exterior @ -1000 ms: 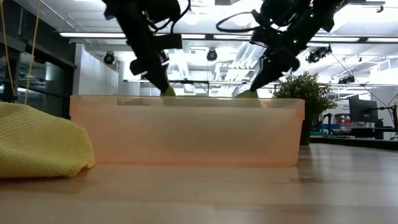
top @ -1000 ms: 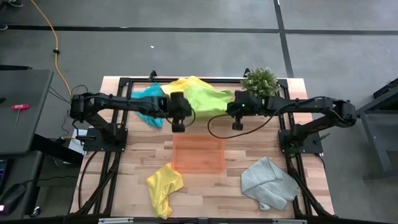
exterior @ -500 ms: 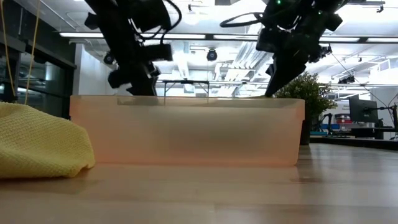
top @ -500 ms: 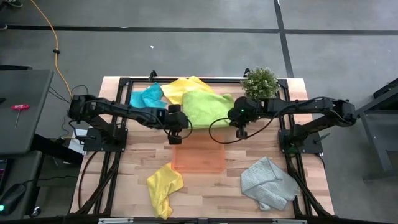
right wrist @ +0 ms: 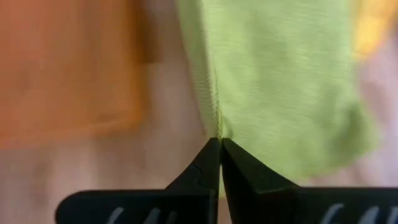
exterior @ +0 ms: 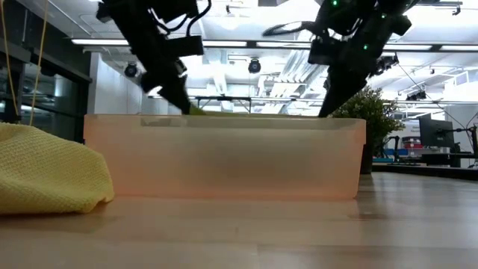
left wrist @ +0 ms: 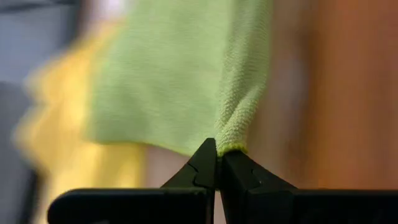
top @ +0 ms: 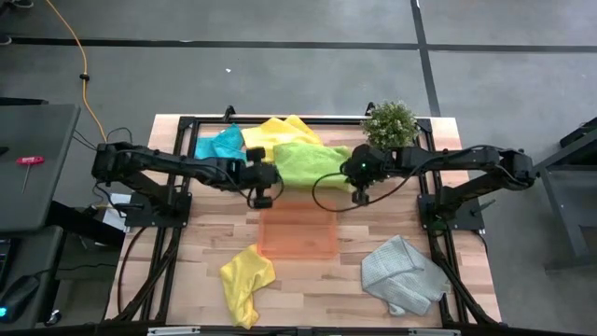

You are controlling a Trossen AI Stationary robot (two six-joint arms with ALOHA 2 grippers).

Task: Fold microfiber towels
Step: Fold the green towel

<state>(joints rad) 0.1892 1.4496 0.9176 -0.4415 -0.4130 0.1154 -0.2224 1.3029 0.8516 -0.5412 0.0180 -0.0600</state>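
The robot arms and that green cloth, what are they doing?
Both arms are holding the lime green towel at the far side of the table. The left gripper is shut on one corner and the right gripper is shut on another, just behind the orange tray. A yellow towel and a grey towel lie crumpled near the front.

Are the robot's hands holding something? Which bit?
Yes. Both grippers, left and right, pinch the lime green towel at its near edge, one corner each.
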